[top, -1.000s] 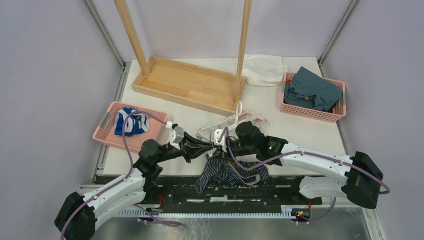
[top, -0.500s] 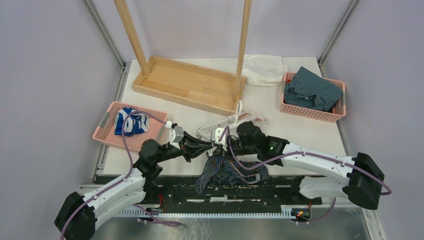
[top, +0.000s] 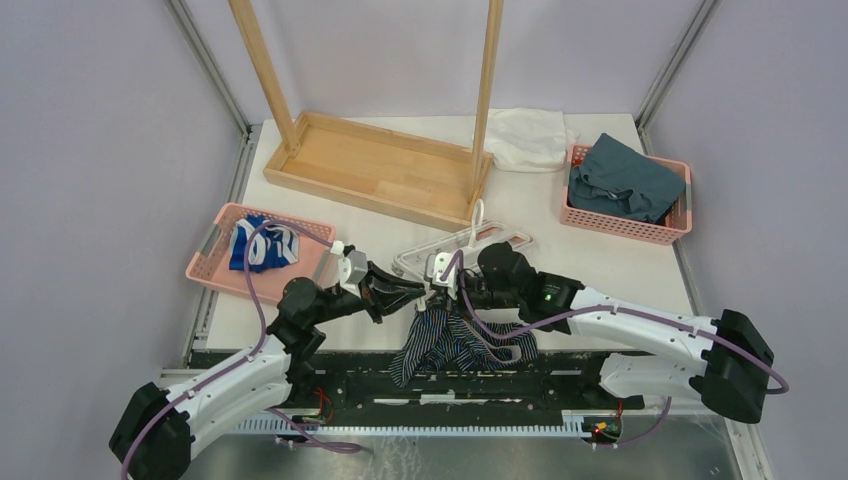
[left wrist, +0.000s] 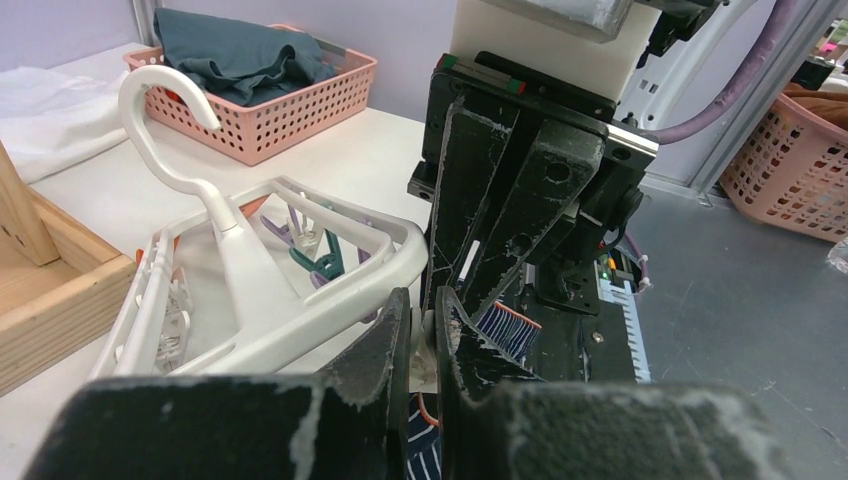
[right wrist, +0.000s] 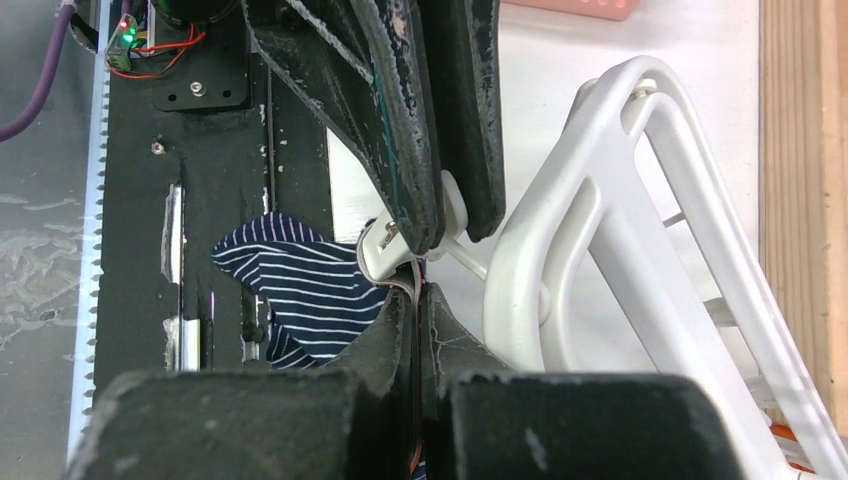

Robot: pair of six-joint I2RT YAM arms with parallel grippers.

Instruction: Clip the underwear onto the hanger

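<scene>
Little moved by the hanger (right wrist: 520,270); right gripper (right wrist: 418,300) jaws stayed clenched on the underwear (top: 460,345); left gripper (left wrist: 422,320) jaws kept squeezing a clip (right wrist: 385,250). Clipping looked unfinished.

Top camera looks down from behind; close wrist cameras face each other, sharing the hanger (left wrist: 330,300)

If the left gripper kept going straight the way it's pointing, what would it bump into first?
Most likely the right gripper. The left gripper, pinching a white clip of the hanger, points straight at the right one's fingers, nearly tip to tip. Exact depth is hard to judge.
</scene>
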